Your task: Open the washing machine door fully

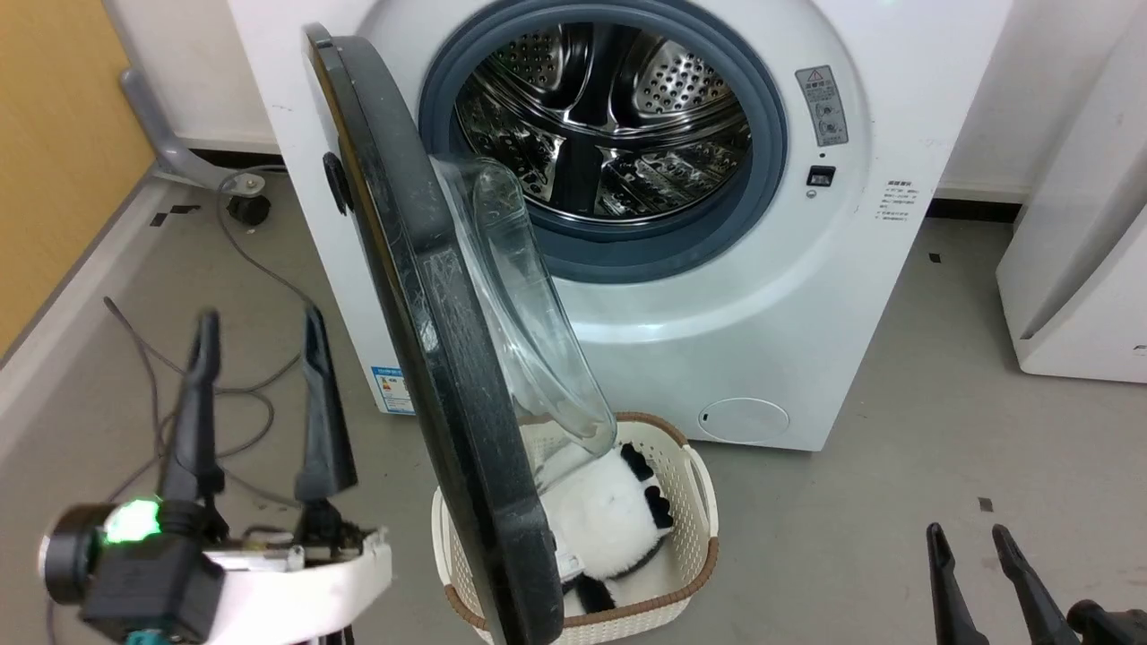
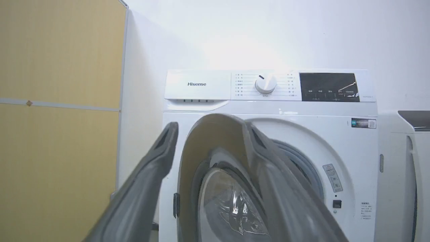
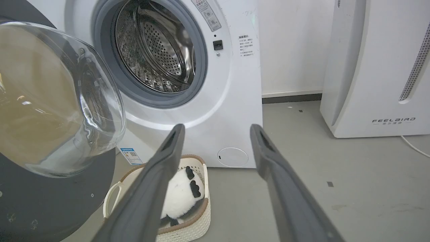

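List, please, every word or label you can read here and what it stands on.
"Hisense": washing machine, top panel.
"FEELBIRD", stylised: white appliance, low on its front.
Too small to read: warning sticker, blue energy sticker, dial labels, small grey print.

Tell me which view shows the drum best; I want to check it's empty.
Head view: it looks straight into the drum, past the open door. The right wrist view sees the drum obliquely; in the left wrist view the door covers most of it.
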### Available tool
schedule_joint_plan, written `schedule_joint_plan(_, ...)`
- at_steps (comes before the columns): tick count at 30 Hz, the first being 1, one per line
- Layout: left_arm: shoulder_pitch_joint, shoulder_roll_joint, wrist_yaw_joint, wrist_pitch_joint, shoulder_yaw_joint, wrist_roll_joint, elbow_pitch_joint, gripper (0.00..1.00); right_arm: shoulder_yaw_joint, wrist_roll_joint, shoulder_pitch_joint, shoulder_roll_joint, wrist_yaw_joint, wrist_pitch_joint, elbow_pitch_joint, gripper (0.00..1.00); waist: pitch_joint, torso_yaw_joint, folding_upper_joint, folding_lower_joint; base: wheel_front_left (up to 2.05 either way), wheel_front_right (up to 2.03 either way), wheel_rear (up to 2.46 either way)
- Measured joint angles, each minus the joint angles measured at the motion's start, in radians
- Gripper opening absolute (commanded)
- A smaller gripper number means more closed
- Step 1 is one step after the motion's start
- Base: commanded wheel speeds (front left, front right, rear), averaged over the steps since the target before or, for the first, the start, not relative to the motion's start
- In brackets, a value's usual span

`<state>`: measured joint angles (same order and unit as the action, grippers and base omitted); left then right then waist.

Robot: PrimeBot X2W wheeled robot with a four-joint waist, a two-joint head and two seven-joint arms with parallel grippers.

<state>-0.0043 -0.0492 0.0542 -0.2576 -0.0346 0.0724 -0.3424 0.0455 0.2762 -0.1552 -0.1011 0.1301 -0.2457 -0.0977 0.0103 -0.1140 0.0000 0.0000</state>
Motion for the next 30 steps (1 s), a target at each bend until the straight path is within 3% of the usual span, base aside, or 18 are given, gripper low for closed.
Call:
schedule_joint_plan(1,-0.01,0.0,0.006,0.0,-0.001,0.0,-0.021,0.51,-0.001,0.001,0.0,0.0,0.0,0.0,-0.001,1.0,0.0,0.001,0.0,0.0,0.0,0.0,0.0)
schedule_joint_plan(2,-0.021,0.0,0.006,0.0,-0.004,0.0,-0.042,0.29,-0.002,0.002,0.0,0.0,0.0,-0.002,-0.002,1.0,0.0,0.003,0.0,0.0,0.0,0.0,0.0)
schedule_joint_plan(3,-0.035,0.0,0.006,0.0,-0.008,-0.001,-0.062,0.0,-0.002,0.002,0.0,0.0,0.0,-0.002,-0.004,1.0,-0.001,0.005,0.0,0.0,0.0,0.0,0.0)
schedule_joint_plan(9,-0.095,0.0,0.006,0.0,-0.064,-0.012,-0.144,0.0,-0.007,0.006,0.001,0.0,0.0,-0.003,-0.014,1.0,-0.002,0.015,0.0,0.0,0.0,0.0,0.0)
schedule_joint_plan(16,-0.07,0.0,-0.022,0.0,-0.177,-0.006,-0.116,0.0,-0.004,0.007,0.001,0.003,0.0,-0.007,-0.021,1.0,-0.002,0.014,0.0,0.0,0.0,0.0,0.0)
schedule_joint_plan(17,-0.047,0.001,-0.044,0.019,-0.238,0.008,-0.097,0.0,-0.001,0.007,0.001,0.004,0.0,-0.007,-0.026,1.0,-0.003,0.006,0.0,0.0,0.0,0.0,0.0)
schedule_joint_plan(21,-0.025,0.001,-0.075,0.096,-0.308,0.018,-0.071,0.0,0.003,0.007,0.001,0.006,0.0,-0.011,-0.032,1.0,-0.003,-0.01,0.0,0.0,0.0,0.0,0.0)
schedule_joint_plan(30,0.055,0.001,-0.096,0.26,-0.427,0.066,0.016,0.0,-0.001,0.007,0.001,0.01,0.0,-0.012,-0.045,1.0,-0.004,-0.037,0.0,0.0,0.0,0.0,0.0)
